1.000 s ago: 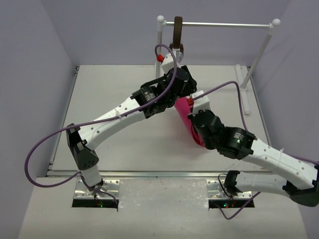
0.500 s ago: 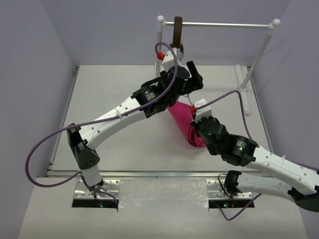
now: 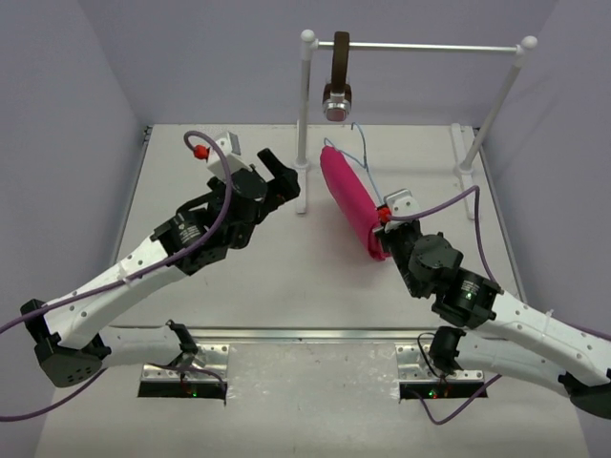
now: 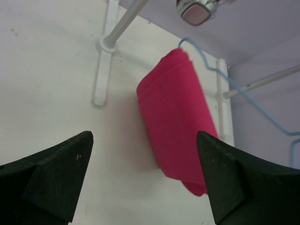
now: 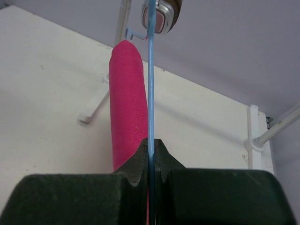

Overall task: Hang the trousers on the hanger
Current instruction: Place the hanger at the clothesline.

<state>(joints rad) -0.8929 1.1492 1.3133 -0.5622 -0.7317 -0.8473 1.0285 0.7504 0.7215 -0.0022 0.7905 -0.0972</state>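
The magenta-pink trousers (image 3: 347,196) hang folded over the thin pale blue hanger (image 5: 150,70), lifted off the table under the rack. My right gripper (image 3: 386,225) is shut on the hanger's wire at the trousers' near end; in the right wrist view its fingers (image 5: 151,141) pinch the blue wire, with the trousers (image 5: 126,98) just to the left. My left gripper (image 3: 284,177) stands wide open to the left of the trousers, apart from them. In the left wrist view the trousers (image 4: 176,117) show beyond the open fingers (image 4: 144,137), with nothing between them.
A white clothes rack (image 3: 430,46) stands at the table's back, its posts and feet (image 3: 466,143) beside the trousers. A brown strap with a round metal end (image 3: 336,81) hangs from the rail just above the hanger. Grey walls close in both sides.
My left gripper opened, let go of the trousers and drew back to the left. The trousers now hang in a narrow fold from the hanger. The right arm shifted a little, still gripping the hanger.
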